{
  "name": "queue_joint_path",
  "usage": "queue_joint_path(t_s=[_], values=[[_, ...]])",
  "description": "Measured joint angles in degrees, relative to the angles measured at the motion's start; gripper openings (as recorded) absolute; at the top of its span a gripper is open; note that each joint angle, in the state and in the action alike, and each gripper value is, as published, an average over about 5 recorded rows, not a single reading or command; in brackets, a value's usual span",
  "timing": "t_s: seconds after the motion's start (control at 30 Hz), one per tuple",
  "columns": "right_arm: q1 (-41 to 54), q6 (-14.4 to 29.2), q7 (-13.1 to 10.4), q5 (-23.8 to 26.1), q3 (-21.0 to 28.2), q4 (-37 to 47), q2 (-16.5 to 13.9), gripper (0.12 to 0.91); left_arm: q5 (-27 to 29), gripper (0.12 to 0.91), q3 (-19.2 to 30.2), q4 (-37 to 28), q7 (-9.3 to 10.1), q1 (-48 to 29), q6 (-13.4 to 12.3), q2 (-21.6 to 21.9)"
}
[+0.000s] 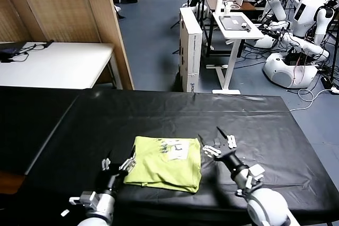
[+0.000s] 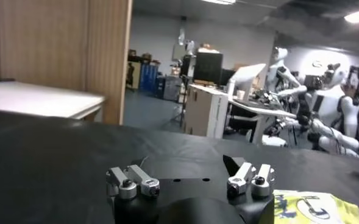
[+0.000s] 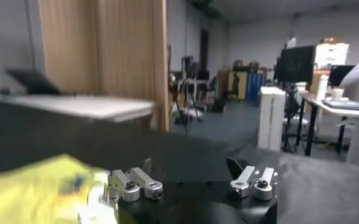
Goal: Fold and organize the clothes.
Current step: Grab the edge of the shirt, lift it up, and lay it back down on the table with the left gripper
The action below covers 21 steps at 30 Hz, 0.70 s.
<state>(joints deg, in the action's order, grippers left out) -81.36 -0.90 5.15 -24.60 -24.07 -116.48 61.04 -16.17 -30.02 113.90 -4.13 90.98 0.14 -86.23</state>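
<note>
— Lime yellow-green cotton T-shirt (image 1: 166,163) lies folded into a rectangle on the black-covered bench (image 1: 159,115), near its front edge, white print showing on top.

— And the arms?

— Left end effector (image 1: 117,164) sits at the shirt's left edge, fingers apart, gripping nothing. Right end effector (image 1: 216,142) hovers just beside the shirt's right corner, fingers spread wide, also gripping nothing.

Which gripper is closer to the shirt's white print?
The right gripper. It sits just off the shirt's far corner, where the white print lies. The left gripper is at the opposite, plain left edge. Both are open.
</note>
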Motion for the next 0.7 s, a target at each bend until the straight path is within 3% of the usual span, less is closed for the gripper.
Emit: queue_joint_path(t_s=[0.27, 0.47, 0.7], values=[[-4.8, -0.2, -0.6, -1.4, -3.9, -6.0, -0.7, 0.907, -1.0, 0.907, 0.5, -4.3, -0.03, -0.8, -0.3, -0.8], [-6.0, -0.3, -0.6, -1.4, -4.6, -7.3, -0.5, 0.907, -3.9, 0.907, 0.7, -4.9, -0.30, -1.1, 1.6, -0.7], [-6.1, -0.3, -0.6, -1.4, -4.6, -7.4, -0.4, 0.907, -4.3, 0.907, 1.5, -5.4, -0.42, -1.4, 1.8, -0.8]])
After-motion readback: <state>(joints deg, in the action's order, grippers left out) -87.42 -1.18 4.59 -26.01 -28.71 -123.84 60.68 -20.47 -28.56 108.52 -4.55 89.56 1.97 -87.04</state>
